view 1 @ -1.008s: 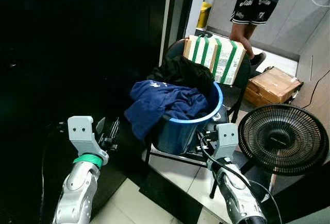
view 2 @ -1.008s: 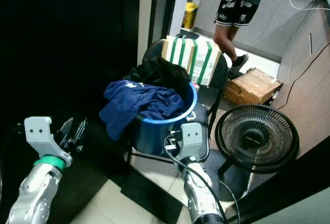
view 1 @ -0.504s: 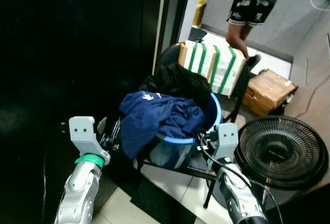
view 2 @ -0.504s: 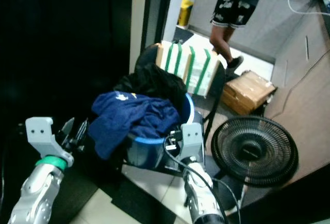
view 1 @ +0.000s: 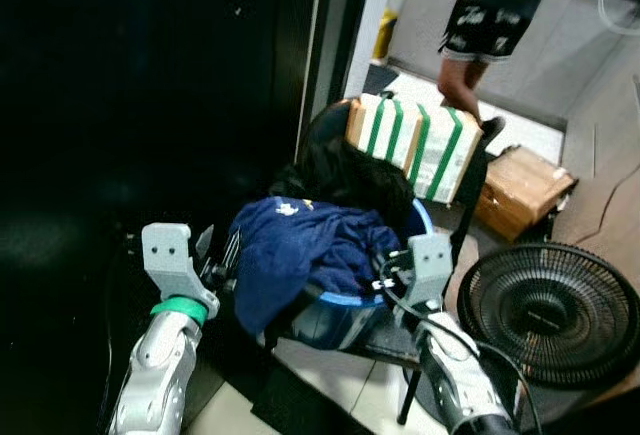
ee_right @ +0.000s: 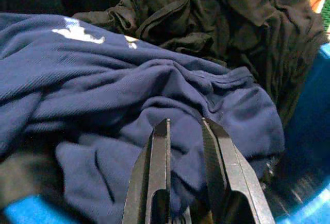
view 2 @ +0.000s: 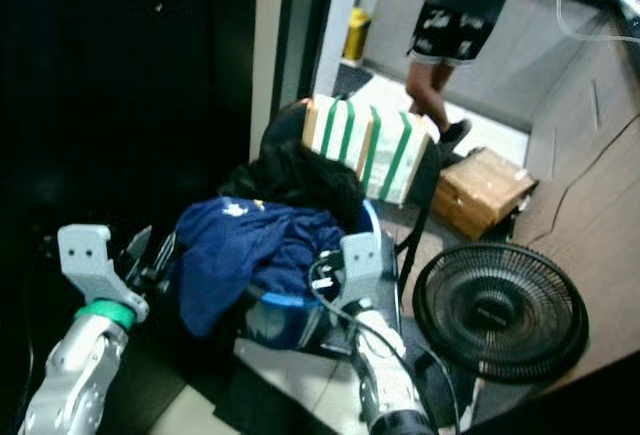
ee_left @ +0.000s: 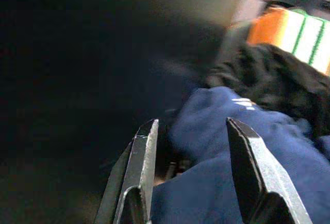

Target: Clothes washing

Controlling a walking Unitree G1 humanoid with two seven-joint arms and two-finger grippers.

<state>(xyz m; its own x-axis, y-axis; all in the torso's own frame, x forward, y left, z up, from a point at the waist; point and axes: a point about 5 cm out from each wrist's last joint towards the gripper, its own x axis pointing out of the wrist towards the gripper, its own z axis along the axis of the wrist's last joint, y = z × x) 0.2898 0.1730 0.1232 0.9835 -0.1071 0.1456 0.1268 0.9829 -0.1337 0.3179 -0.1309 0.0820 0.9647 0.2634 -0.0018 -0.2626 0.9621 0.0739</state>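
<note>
A blue basin (view 1: 424, 221) sits on a black chair (view 1: 468, 191), heaped with a navy blue garment (view 1: 300, 250) and, behind it, a black garment (view 1: 348, 173). The navy cloth hangs over the basin's left side. My left gripper (view 1: 216, 257) is open just left of that hanging cloth, which lies right past its fingertips (ee_left: 148, 131) in the left wrist view. My right gripper (view 1: 385, 279) is at the basin's near right rim, just above the navy garment (ee_right: 103, 95). Its fingers (ee_right: 161, 147) stand a narrow gap apart with nothing between them.
A green-striped box (view 1: 415, 143) leans on the chair back. A black floor fan (view 1: 550, 310) stands close on the right, a cardboard box (view 1: 522, 190) behind it. A person (view 1: 485, 20) stands at the back beside a yellow bin (view 1: 385, 30). Dark wall fills the left.
The camera has moved in on the basin. Both grippers have come closer to it, and the right one now reaches over the rim above the navy garment. The person has shifted slightly.
</note>
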